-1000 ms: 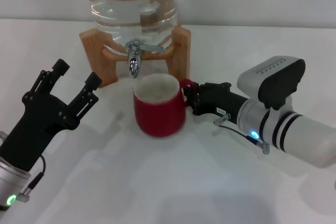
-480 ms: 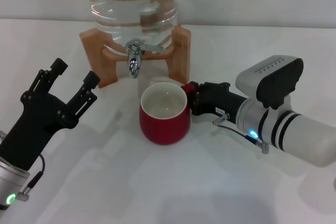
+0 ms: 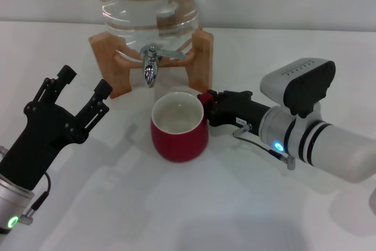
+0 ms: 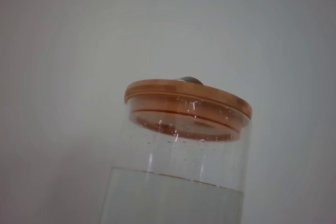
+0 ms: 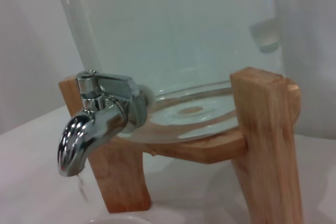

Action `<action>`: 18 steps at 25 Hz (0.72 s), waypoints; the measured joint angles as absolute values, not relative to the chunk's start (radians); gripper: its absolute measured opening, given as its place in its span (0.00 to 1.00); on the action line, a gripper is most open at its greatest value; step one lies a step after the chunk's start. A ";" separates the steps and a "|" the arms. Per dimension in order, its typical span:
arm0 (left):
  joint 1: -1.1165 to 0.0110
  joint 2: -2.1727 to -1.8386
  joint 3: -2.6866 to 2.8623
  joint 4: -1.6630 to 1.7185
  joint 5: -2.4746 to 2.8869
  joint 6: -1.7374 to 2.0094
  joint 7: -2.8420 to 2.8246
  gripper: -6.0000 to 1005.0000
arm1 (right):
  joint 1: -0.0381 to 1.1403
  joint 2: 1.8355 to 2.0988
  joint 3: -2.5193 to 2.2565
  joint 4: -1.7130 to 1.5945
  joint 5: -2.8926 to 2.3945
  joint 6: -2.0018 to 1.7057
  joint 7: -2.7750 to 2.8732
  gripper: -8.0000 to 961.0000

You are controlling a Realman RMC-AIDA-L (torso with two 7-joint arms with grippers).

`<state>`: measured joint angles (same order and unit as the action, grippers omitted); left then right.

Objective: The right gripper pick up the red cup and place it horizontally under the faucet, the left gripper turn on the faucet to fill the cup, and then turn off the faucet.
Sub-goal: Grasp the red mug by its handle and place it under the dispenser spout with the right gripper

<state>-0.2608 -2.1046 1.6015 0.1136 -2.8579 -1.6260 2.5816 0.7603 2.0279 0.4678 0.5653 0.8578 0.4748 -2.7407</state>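
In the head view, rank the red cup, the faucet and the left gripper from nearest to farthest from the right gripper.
1. The red cup: the right gripper is at its handle.
2. The faucet: behind the cup, on the water jug's front.
3. The left gripper: open, far across on the left.

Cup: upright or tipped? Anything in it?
Upright: the cup sits on its base just before the faucet, mouth up. Its cream inside looks empty; no water visible.

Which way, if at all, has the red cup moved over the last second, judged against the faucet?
Yes. The red cup, held at its handle by the right gripper, dropped toward the robot, then edged back to sit just below and right of the faucet.
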 joint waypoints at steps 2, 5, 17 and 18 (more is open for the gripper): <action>-0.261 -2.105 1.601 0.114 -2.858 -1.626 2.582 0.86 | 0.765 2.028 0.468 0.569 0.858 0.475 -2.734 0.22; -0.261 -2.105 1.601 0.114 -2.858 -1.626 2.582 0.86 | 0.770 2.028 0.469 0.570 0.861 0.474 -2.689 0.22; -0.262 -2.105 1.601 0.113 -2.858 -1.623 2.582 0.86 | 0.772 2.028 0.470 0.585 0.861 0.439 -2.674 0.22; -0.262 -2.105 1.601 0.113 -2.858 -1.623 2.582 0.86 | 0.772 2.028 0.470 0.585 0.861 0.438 -2.674 0.22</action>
